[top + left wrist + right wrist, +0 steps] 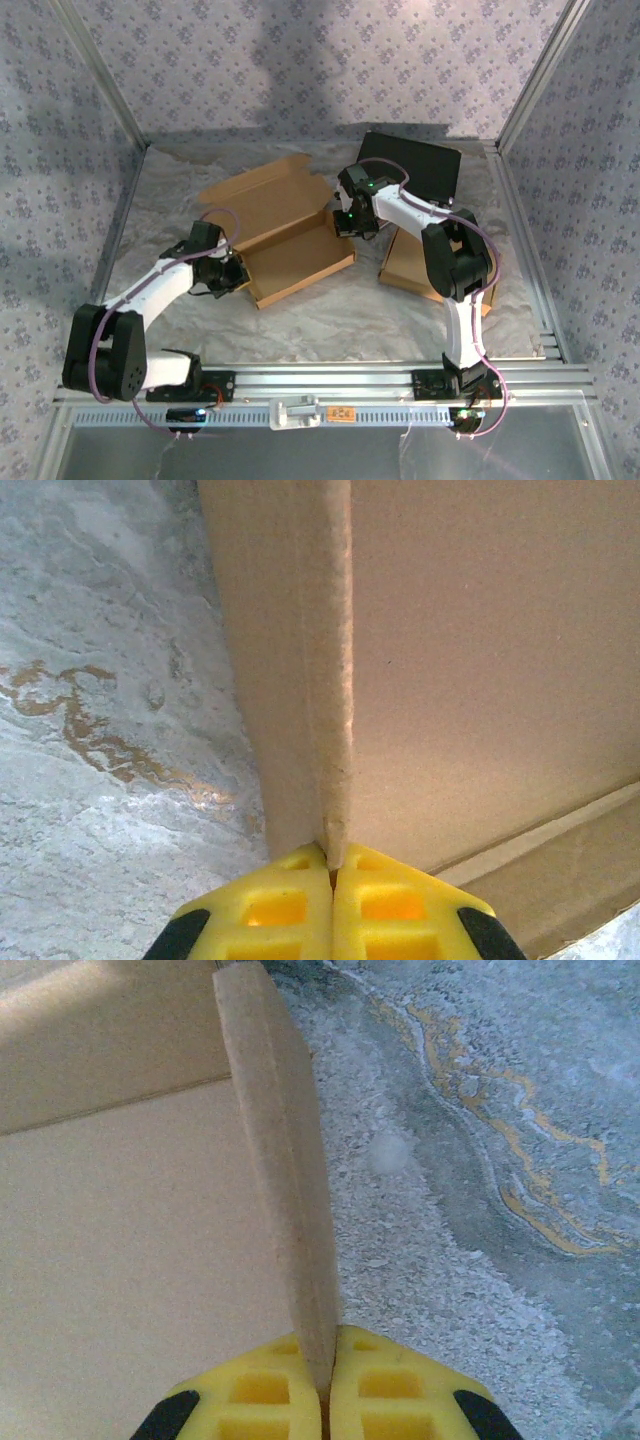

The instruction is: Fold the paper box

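You see the box lying open at mid-table on the crinkled sheet, its lid raised at an angle along the far side. Your left gripper has its yellow fingers pressed together on the box's upright left wall, while your right gripper is clamped on the flap at the opposite end. A second flat cardboard piece lies under your right arm, near a black slab.
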Controlling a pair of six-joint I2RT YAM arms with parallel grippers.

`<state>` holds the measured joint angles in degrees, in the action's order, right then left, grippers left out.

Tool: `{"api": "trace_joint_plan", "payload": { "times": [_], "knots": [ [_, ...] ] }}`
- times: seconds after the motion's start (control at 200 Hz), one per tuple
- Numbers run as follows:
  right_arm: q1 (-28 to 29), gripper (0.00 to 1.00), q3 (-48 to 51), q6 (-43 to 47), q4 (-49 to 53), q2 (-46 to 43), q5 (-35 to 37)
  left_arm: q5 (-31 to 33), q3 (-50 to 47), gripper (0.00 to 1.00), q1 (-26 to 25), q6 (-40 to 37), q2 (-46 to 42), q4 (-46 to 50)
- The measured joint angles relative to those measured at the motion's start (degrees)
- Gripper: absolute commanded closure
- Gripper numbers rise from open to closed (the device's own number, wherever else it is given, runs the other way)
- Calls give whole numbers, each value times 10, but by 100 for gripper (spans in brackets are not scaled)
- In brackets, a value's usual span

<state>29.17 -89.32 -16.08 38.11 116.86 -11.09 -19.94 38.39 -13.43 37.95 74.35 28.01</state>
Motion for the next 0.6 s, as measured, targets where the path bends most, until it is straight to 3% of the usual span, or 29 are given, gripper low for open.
{"api": "trace_joint_plan", "payload": {
  "times": [0.09,0.245,0.6],
  "knots": [
    [1,100,0,0,0,-1,2,9,5,82,-3,0,3,6],
    [6,100,0,0,0,-5,4,24,4,80,-8,0,29,17],
    [14,100,7,0,-3,-19,12,40,17,100,-14,-4,48,39]
  ]
}}
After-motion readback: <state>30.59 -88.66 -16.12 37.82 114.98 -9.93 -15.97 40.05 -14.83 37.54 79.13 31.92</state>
